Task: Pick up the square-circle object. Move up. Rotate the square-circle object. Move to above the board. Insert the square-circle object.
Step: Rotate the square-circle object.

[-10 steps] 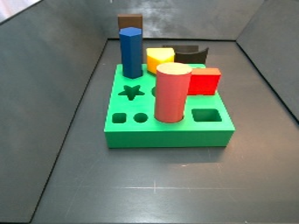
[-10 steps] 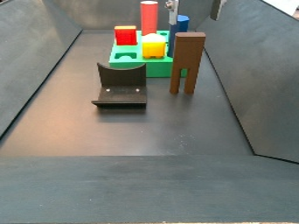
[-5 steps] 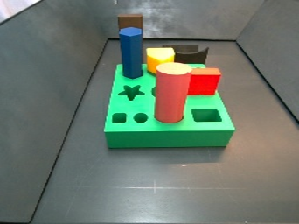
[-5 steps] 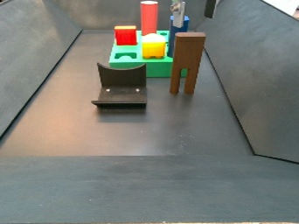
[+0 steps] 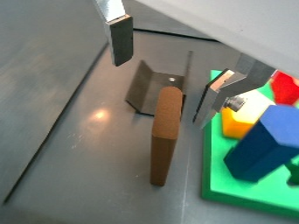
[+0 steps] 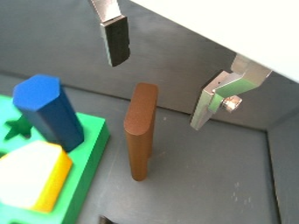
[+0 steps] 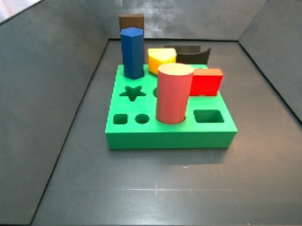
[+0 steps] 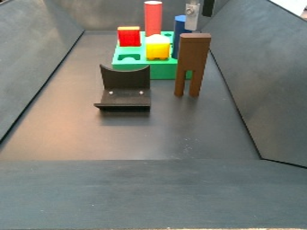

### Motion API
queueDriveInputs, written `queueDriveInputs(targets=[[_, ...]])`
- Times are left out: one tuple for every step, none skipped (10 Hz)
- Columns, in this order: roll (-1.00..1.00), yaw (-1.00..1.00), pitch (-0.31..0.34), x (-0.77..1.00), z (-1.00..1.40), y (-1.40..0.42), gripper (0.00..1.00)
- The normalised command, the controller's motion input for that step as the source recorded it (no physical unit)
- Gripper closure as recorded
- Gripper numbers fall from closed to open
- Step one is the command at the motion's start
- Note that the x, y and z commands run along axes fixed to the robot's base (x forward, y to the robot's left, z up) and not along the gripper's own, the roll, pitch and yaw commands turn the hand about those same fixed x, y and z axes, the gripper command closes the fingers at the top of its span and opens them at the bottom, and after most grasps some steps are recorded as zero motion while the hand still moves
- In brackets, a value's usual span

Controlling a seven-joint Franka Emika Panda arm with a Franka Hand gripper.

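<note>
The square-circle object is a tall dark brown block (image 8: 192, 65) that stands upright on the floor beside the green board (image 8: 132, 63). It also shows in both wrist views (image 5: 167, 136) (image 6: 140, 131). In a side view only its top (image 7: 131, 23) shows behind the blue column. My gripper (image 5: 160, 90) (image 6: 156, 94) is open and empty above the block, with one finger on each side of the block's top and clear of it. In a side view only the gripper's tips (image 8: 199, 7) show at the top edge.
The fixture (image 8: 124, 87) stands on the floor next to the block. The board (image 7: 165, 132) holds a blue hexagonal column (image 7: 132, 53), a pink-red cylinder (image 7: 174, 93), a red cube (image 7: 207, 82) and a yellow piece (image 7: 162, 60). Grey walls enclose the floor.
In a side view my gripper's fingers have turned at the top edge over the brown block. The block and the board's pieces have not moved.
</note>
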Motion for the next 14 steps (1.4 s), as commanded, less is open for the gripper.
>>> queueDriveInputs(targets=[[0.0,1.0,0.009,0.03,-0.02,0.0,0.0],[0.0,1.0,0.009,0.03,-0.02,0.0,0.0],[0.0,1.0,0.01,0.03,-0.02,0.0,0.0],[0.0,1.0,0.01,0.03,-0.02,0.0,0.0],[0.0,1.0,0.01,0.03,-0.02,0.0,0.0],[0.0,1.0,0.011,0.03,-0.02,0.0,0.0],[0.0,1.0,0.011,0.03,-0.02,0.0,0.0],[0.0,1.0,0.012,0.03,-0.02,0.0,0.0],[0.0,1.0,0.012,0.03,-0.02,0.0,0.0],[0.0,1.0,0.013,0.03,-0.02,0.0,0.0],[0.0,1.0,0.013,0.03,-0.02,0.0,0.0],[0.0,1.0,0.014,0.03,-0.02,0.0,0.0],[0.0,1.0,0.015,0.03,-0.02,0.0,0.0],[0.0,1.0,0.015,0.03,-0.02,0.0,0.0]])
